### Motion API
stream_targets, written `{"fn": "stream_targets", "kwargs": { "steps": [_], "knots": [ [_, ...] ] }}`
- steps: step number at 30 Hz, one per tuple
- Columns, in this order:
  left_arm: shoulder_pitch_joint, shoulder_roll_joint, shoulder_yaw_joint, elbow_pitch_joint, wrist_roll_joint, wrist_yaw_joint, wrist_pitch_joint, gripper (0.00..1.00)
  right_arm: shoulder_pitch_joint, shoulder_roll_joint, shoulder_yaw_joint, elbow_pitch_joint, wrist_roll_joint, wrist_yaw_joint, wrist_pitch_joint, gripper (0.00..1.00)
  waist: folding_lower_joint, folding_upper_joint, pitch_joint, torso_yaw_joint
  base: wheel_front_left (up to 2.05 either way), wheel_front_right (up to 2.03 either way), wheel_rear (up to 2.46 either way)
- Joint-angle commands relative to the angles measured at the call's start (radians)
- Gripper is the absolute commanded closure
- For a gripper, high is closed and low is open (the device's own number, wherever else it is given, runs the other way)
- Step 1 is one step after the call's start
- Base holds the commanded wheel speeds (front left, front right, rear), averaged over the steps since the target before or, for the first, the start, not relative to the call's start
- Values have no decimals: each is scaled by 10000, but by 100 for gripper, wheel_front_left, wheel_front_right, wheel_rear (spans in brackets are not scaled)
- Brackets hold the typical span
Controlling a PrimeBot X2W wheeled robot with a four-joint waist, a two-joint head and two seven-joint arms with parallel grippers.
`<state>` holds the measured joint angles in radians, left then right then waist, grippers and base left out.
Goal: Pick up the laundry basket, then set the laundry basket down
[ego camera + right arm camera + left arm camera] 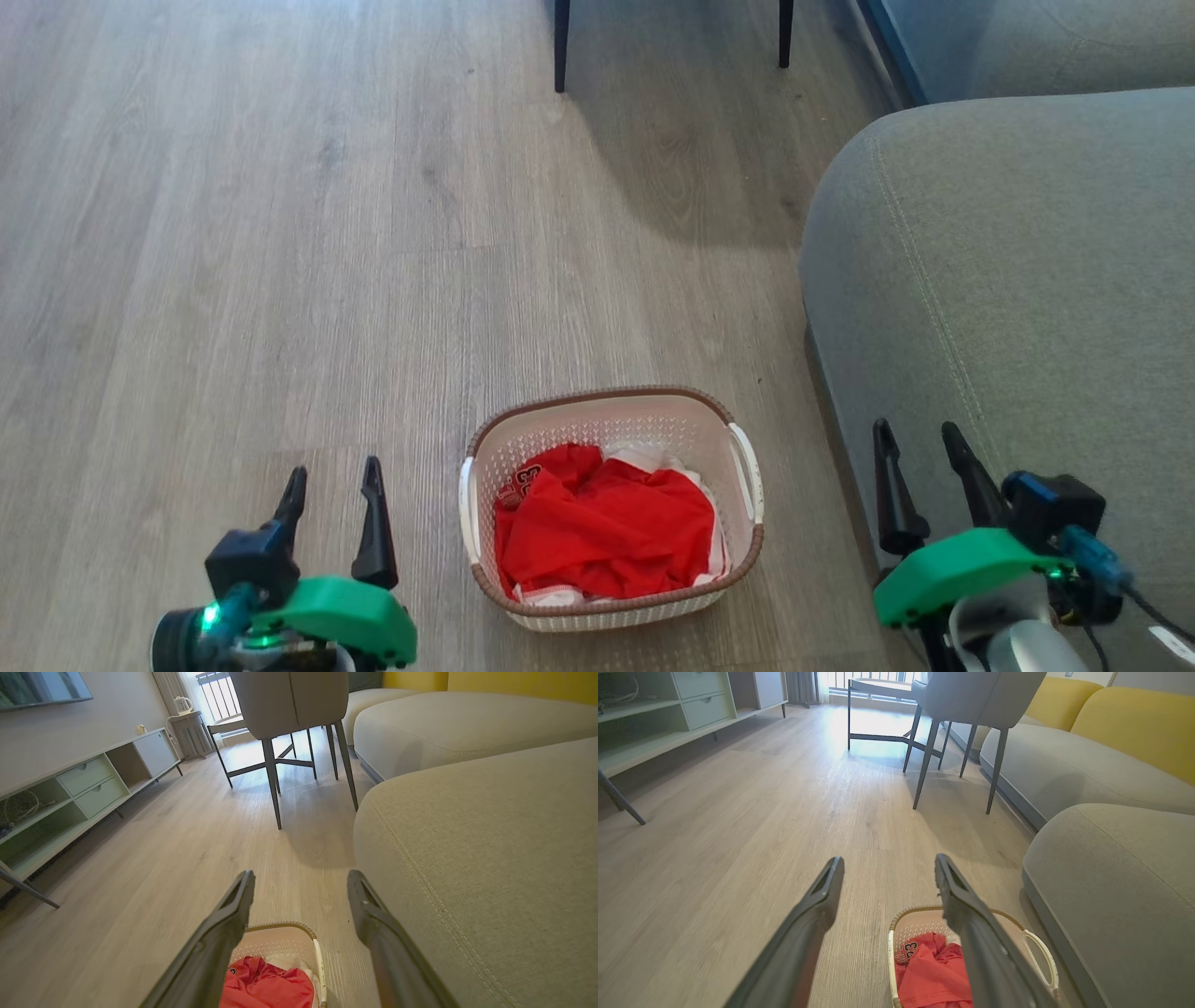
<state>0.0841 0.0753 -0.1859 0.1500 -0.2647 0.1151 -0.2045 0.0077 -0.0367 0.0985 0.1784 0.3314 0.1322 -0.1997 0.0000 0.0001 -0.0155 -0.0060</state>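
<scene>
The laundry basket (pixel 611 427) stands on the wood floor at the lower middle of the head view, cream-white and perforated with a brown rim and white side handles. Red and white clothes (pixel 602 527) lie bunched inside it. My left gripper (pixel 334 479) hovers to the basket's left, open and empty. My right gripper (pixel 915 436) is open to the basket's right, in front of the grey sofa. The left wrist view shows the basket (pixel 920 924) low between and under my fingers (pixel 817 905). In the right wrist view the basket (pixel 280 940) lies at the bottom edge.
A grey sofa (pixel 1008 280) rises close on the basket's right. Dark chair legs (pixel 560 47) stand further ahead. The left wrist view shows a chair (pixel 971 700), a low table and a pale shelf unit (pixel 668 714) along the far left wall. Open floor spreads to the left.
</scene>
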Motion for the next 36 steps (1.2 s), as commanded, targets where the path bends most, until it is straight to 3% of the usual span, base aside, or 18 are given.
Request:
{"fn": "stream_targets", "kwargs": {
  "steps": [1,16,36],
  "knots": [
    [-253,41,235,-281,289,62,-143,0,-235,-115,259,-398,-290,-13,-196,0,0,-1,2,-1,0,0,0],
    [-122,-111,284,-159,1987,94,-573,0,-226,-135,561,-519,-1964,-15,-621,0,0,-1,21,-18,0,0,0],
    [-141,-210,447,-31,2067,-42,-573,0,-256,-135,509,-429,-1924,-15,-621,0,0,-1,47,-31,0,0,0]
  ]
}}
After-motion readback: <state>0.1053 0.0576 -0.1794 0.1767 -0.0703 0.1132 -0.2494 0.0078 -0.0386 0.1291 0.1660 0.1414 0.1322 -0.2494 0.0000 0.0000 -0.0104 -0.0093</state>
